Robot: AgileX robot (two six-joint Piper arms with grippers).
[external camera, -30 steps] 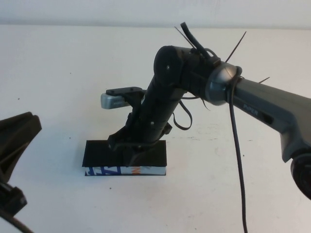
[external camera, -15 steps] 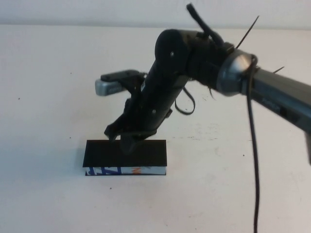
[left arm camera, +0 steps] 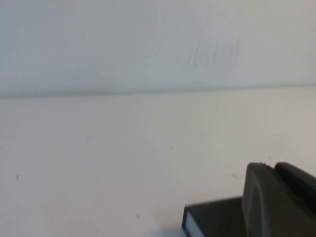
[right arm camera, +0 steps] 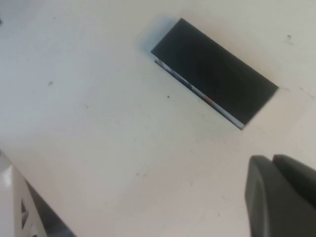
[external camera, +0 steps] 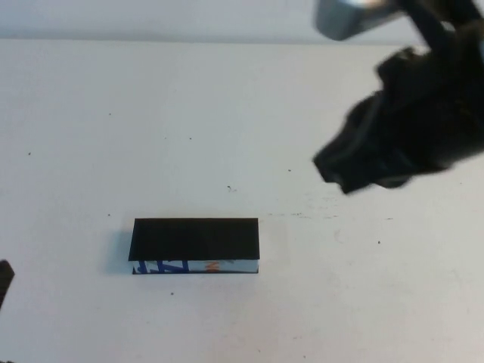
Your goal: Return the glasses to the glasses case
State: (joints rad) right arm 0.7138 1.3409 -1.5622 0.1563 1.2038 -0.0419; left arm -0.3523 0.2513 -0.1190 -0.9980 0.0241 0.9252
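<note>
The glasses case (external camera: 195,239) lies shut on the white table, left of centre, its blue, white and orange edge facing me. It also shows in the right wrist view (right arm camera: 217,74), and a corner of it in the left wrist view (left arm camera: 212,221). The glasses are out of view. My right gripper (external camera: 338,168) hangs high above the table, up and to the right of the case, its fingers (right arm camera: 269,197) pressed together and empty. My left gripper (left arm camera: 274,170) is well above the table at its left, shut and empty. Only a dark sliver of it (external camera: 3,277) shows in the high view.
The white table (external camera: 227,113) ends at a pale back wall (left arm camera: 148,39). A white framed structure (right arm camera: 12,207) stands at the table's edge in the right wrist view.
My right arm has lifted off the case and swung up and to the right. The left arm has drawn back to the left edge. The case has not moved.
</note>
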